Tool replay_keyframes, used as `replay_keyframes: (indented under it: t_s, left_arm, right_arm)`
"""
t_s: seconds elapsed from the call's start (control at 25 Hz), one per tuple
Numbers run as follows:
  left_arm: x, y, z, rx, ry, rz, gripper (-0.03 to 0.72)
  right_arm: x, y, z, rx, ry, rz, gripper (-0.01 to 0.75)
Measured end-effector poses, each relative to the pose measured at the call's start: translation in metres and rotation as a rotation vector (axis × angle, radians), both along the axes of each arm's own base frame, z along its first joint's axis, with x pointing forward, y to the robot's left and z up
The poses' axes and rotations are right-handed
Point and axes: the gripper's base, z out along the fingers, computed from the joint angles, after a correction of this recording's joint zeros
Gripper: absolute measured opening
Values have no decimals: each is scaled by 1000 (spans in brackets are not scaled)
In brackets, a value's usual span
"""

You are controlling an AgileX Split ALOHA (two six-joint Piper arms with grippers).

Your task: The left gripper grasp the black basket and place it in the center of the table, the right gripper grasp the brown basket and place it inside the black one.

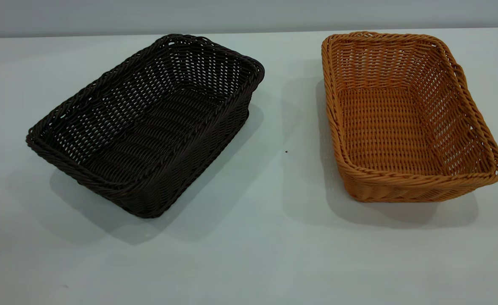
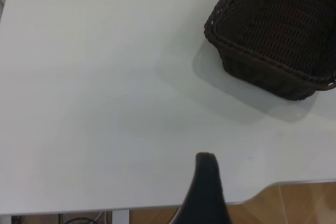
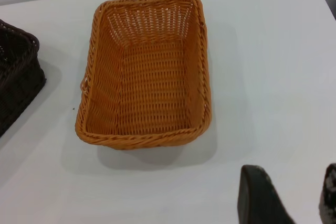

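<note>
Two baskets sit apart on the pale surface (image 1: 266, 237), and nothing has been moved yet. The black basket (image 1: 147, 127) is on the left side, turned at a slant. The brown basket (image 1: 405, 114) is on the right side. Both are empty. The left end effector (image 2: 206, 192) hangs near the surface edge, far from the black basket; I cannot tell if it is apart or together. The right end effector (image 3: 294, 195) has its fingers apart, near the brown basket, holding nothing. All the work is still left.

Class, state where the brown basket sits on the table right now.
In the exterior view the brown basket sits on the table's right side, apart from the black basket at left.
</note>
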Motion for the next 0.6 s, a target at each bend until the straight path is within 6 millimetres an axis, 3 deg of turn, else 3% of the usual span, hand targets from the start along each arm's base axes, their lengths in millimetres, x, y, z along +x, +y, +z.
replay_keyframes:
  t_s: [0.16, 0.28, 0.48, 0.6]
  left_arm:
    - [0, 0, 0, 0, 0, 0, 552]
    - [2, 0, 5, -1, -18, 1, 549]
    - [34, -1, 25, -12, -74, 4, 549]
    - [61, -3, 28, -33, -29, 4, 549]
  right_arm:
    - [0, 0, 2, 5, -14, 2, 269]
    - [7, 4, 12, 52, -60, 21, 355]
    - [50, 7, 24, 78, -35, 43, 530]
    - [79, 8, 20, 79, 60, 68, 566]
